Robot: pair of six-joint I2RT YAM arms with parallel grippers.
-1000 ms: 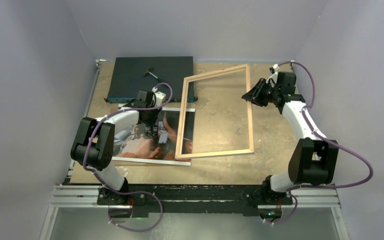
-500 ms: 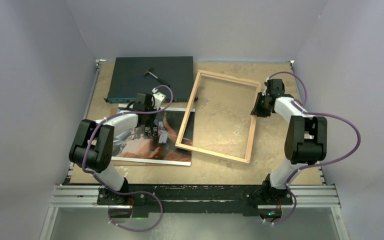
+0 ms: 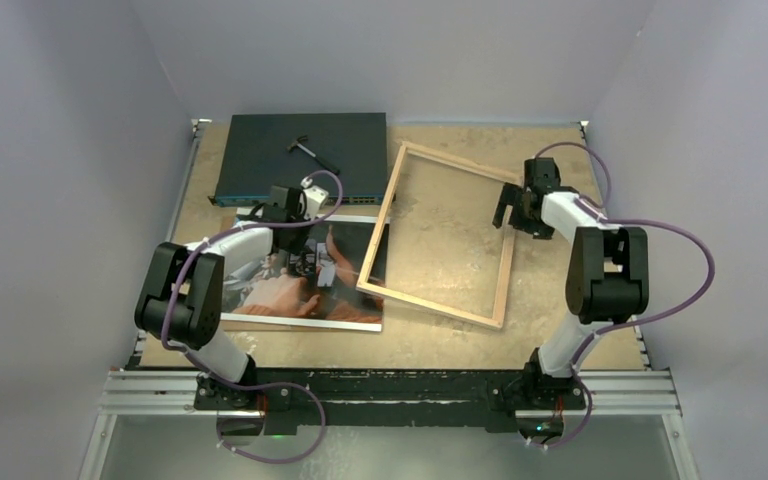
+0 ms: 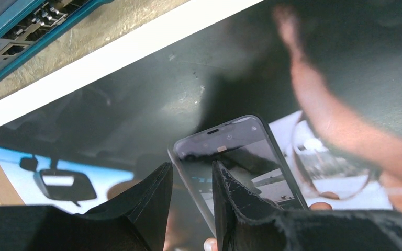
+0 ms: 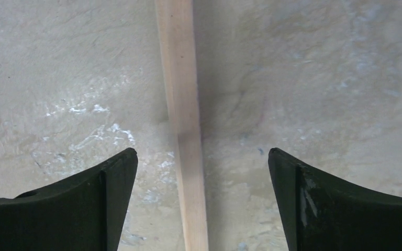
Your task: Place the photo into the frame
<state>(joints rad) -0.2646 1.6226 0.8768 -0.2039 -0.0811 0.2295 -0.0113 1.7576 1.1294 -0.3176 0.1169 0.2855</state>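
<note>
Right fingers (image 5: 110, 193) just sprang apart off the frame (image 3: 506, 270); it now lies flat on the desk (image 3: 440, 345), overlapping the photo (image 3: 270, 300). Left fingers (image 4: 152, 193), narrowly apart, pin the photo. Insertion pending.

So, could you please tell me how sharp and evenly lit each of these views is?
Top external view: evenly lit, no harsh shadows, the frame and the photo clear. Left wrist view: very close, the photo's dark area carries a dull sheen, its upper right looks soft. Right wrist view: the frame's rail throws a soft shadow on the table to its right.
</note>
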